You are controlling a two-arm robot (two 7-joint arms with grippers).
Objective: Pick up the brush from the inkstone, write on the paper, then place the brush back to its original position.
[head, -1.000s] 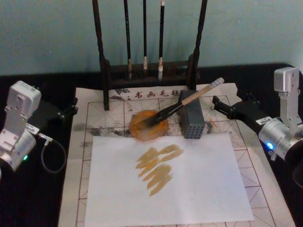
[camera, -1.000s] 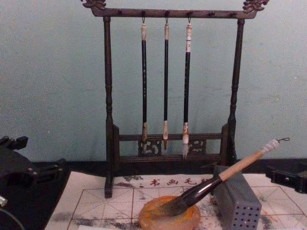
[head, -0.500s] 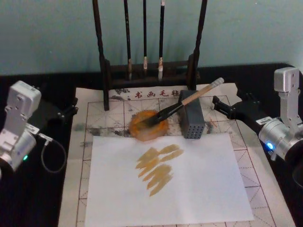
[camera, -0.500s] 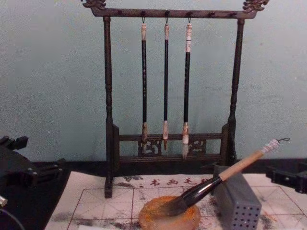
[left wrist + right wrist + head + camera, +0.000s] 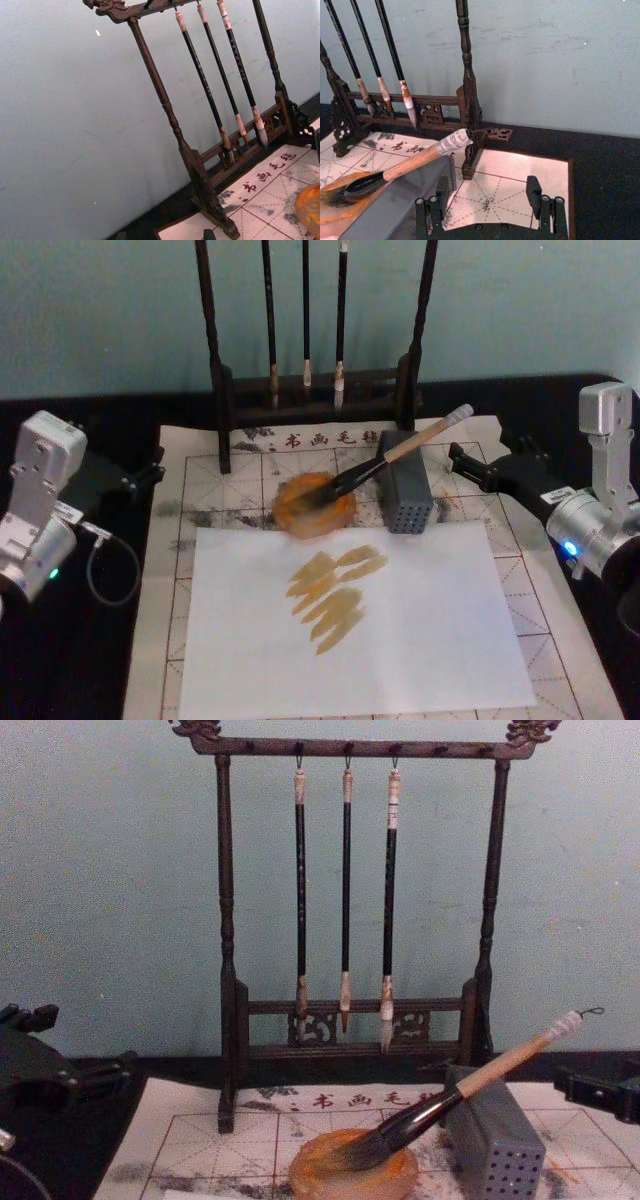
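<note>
The brush (image 5: 385, 457) is laid with its bristles in the inkstone (image 5: 314, 507), its handle propped on the grey block (image 5: 404, 494). The right claw (image 5: 491, 200) is held spread beside it; the left claw is open too.

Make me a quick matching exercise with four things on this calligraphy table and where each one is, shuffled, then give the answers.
Things:
1. brush
2. grey block
3. three thin brushes
4. white sheet with yellow-brown strokes

Places:
A. hanging from the wooden rack
B. lying on the gridded paper, in front of the inkstone
C. bristles in the inkstone, handle propped on the block
D. just right of the inkstone

Pairs: 1-C, 2-D, 3-A, 4-B
</note>
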